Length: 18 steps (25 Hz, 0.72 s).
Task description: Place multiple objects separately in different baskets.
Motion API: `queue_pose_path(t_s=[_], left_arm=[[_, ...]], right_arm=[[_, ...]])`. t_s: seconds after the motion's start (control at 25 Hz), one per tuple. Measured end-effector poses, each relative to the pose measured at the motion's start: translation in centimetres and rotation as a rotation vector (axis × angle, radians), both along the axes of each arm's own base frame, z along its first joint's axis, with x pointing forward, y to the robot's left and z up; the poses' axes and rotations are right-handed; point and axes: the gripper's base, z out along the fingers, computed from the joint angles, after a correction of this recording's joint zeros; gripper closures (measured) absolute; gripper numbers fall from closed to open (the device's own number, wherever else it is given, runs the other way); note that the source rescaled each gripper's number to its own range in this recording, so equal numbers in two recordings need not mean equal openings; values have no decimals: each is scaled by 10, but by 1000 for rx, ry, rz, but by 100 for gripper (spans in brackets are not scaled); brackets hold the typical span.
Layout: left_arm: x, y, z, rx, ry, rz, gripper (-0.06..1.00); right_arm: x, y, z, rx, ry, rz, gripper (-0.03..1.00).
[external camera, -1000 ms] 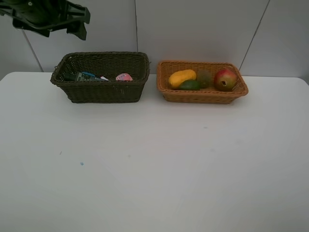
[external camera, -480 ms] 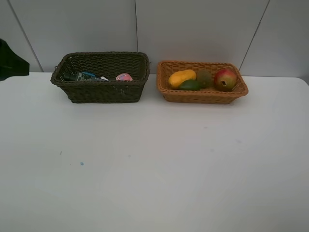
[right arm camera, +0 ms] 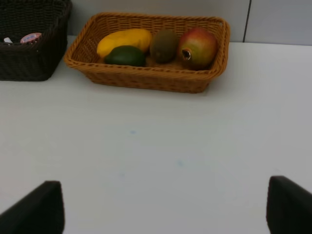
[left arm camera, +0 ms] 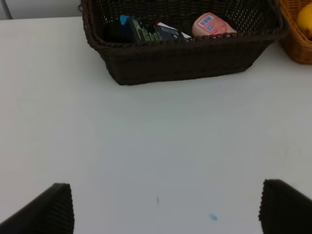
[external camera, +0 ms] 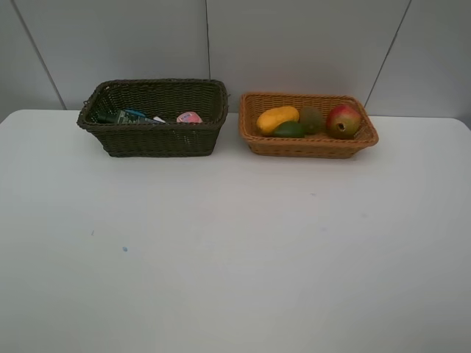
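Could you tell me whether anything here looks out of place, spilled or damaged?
Nothing stands out. The mango, avocado, kiwi and pomegranate sit in the orange basket; the other items lie in the dark basket.

Dark basket wall hides part of its contents (a pink item and dark boxes show clearly).

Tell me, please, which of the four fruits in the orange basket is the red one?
The pomegranate, at the right end of the orange basket; the mango is yellow, the avocado green, the kiwi brownish.
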Motion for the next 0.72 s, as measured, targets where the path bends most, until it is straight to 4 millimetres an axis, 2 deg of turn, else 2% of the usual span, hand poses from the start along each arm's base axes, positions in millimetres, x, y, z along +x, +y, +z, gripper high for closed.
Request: queue_pose_path(t_s=[0.24,0.72], left_arm=[[-22,8,-2,8,-6,-13,-5],[-32,3,0,44,16,-153,-5]], right_arm=[[0,0,0,0,0,0,-3],[0,0,0,0,0,0,-3]])
